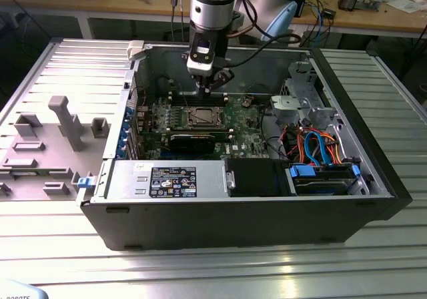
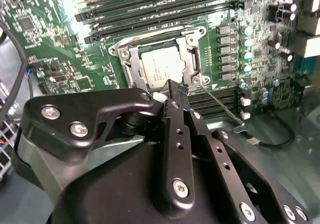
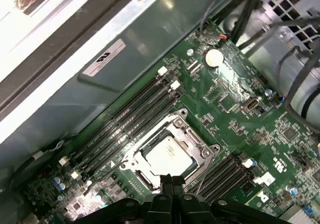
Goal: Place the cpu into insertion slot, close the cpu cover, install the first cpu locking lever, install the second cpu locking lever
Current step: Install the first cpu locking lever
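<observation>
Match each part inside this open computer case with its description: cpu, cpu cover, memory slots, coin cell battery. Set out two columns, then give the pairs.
Parts
1. cpu
2. cpu cover
3. memory slots
4. coin cell battery

Descriptions
A. long, narrow and black, in parallel rows
B. round, flat and shiny
C. metal frame with a square window
D. dull silvery square seen through that window

Pairs: 1-D, 2-C, 3-A, 4-B
</observation>
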